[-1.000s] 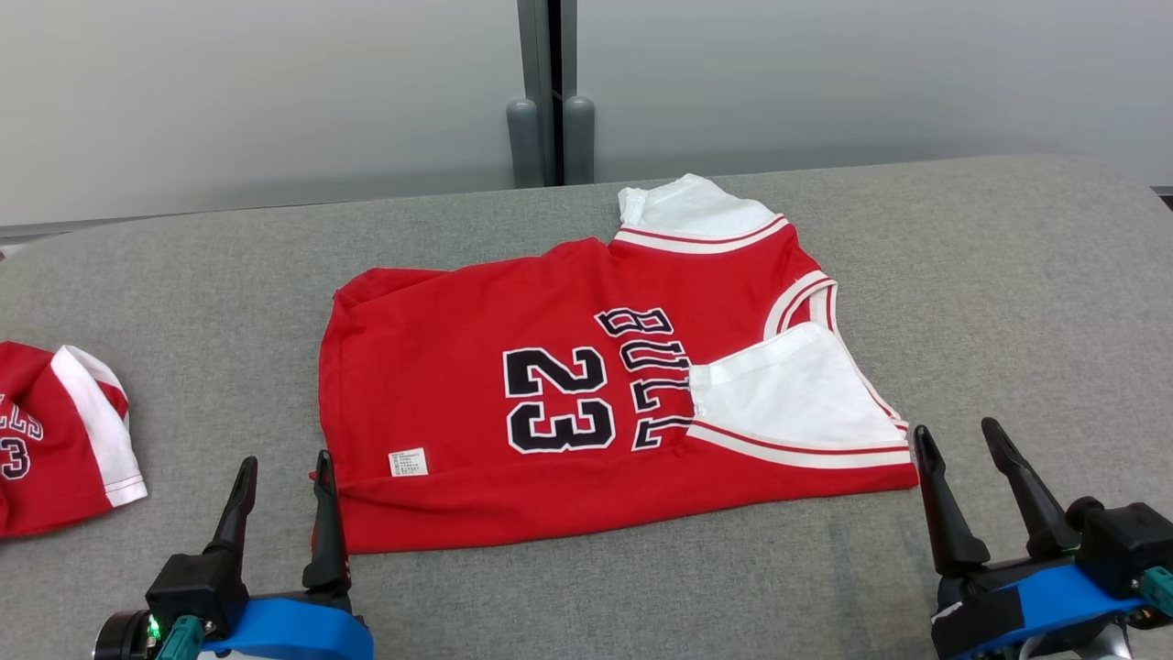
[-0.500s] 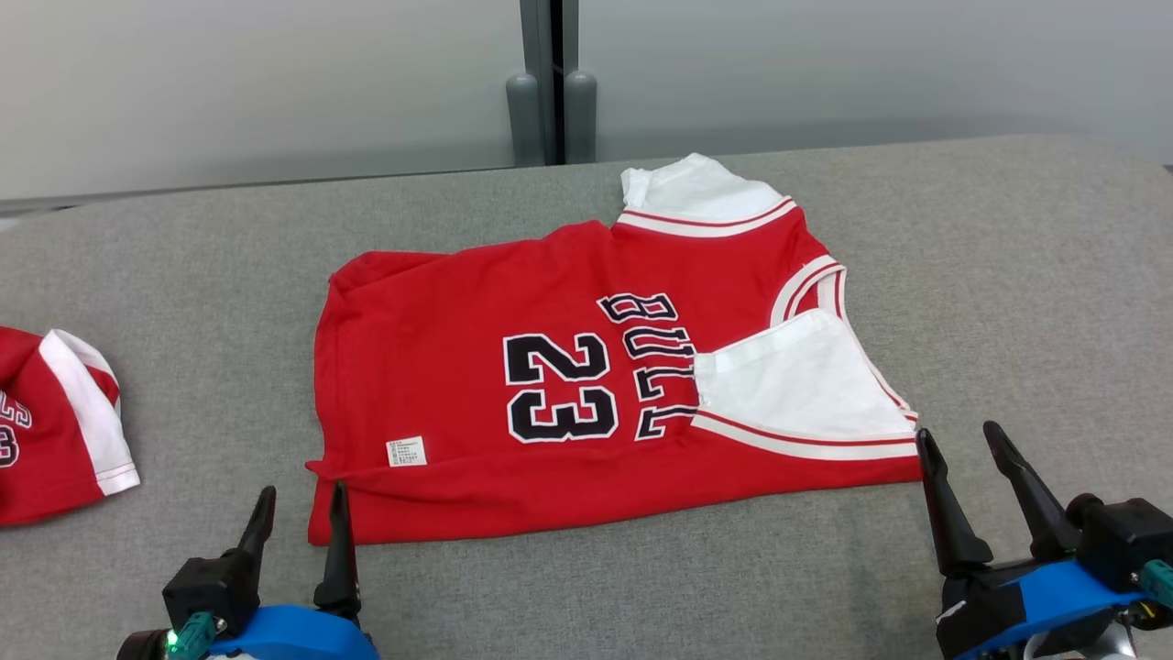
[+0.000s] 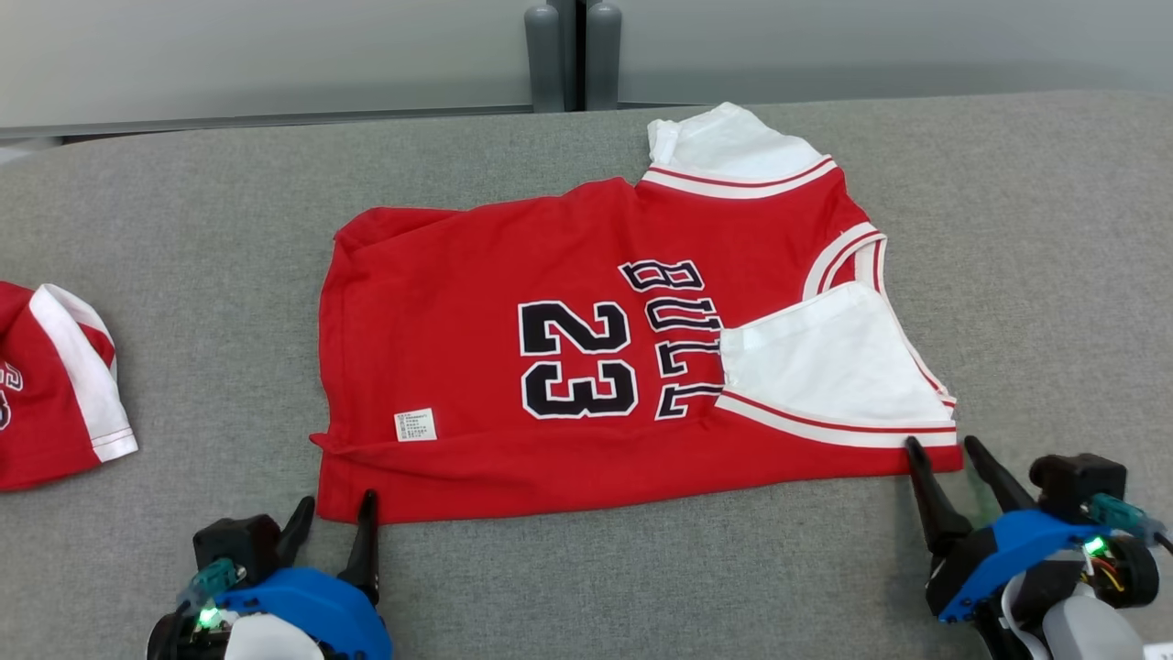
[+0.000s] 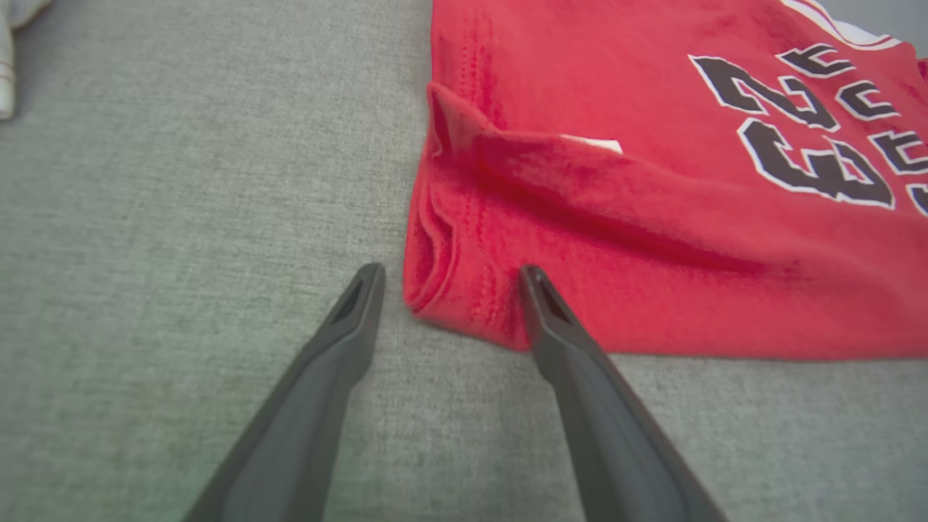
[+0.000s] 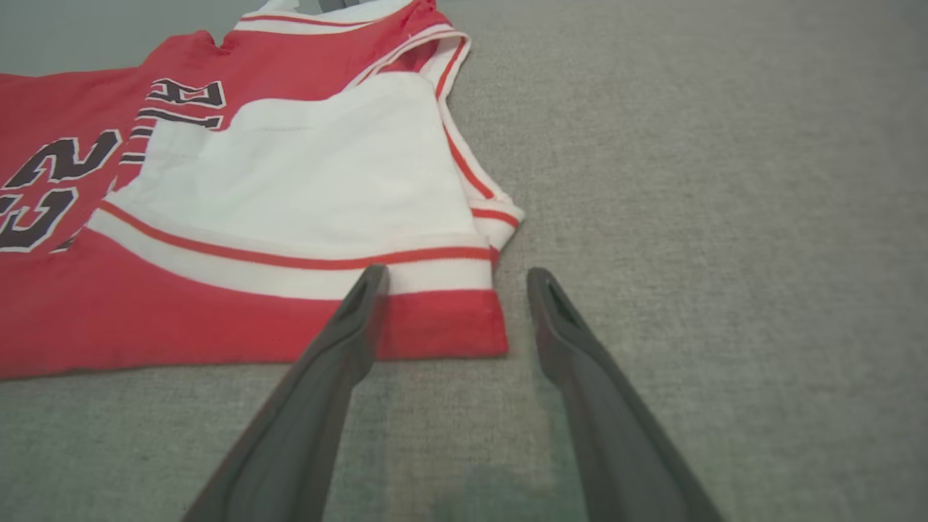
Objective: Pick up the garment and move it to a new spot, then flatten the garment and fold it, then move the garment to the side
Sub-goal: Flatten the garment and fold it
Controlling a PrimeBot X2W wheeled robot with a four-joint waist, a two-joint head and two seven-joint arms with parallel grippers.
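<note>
The garment point(image 3: 586, 348) is a red jersey with a black "23" and white sleeves, spread flat on the grey padded surface point(image 3: 641, 568). My left gripper point(image 3: 337, 502) is open at the jersey's near left corner; in the left wrist view that hem corner point(image 4: 435, 290) lies between the two fingers of the left gripper point(image 4: 451, 270). My right gripper point(image 3: 942, 446) is open at the near right corner. In the right wrist view the right gripper point(image 5: 457, 272) straddles the red corner under the white sleeve point(image 5: 290, 167), with one finger over the cloth and the other over bare surface.
A second red and white garment point(image 3: 55, 385) lies at the left edge of the surface. A grey wall with two dark posts point(image 3: 573, 55) stands behind the far edge. Bare grey surface lies right of the jersey and along the near edge.
The head camera has tilted down, so the whole picture has shifted. Both grippers have come to the jersey's near corners and now straddle them. The jersey has not moved on the surface.
</note>
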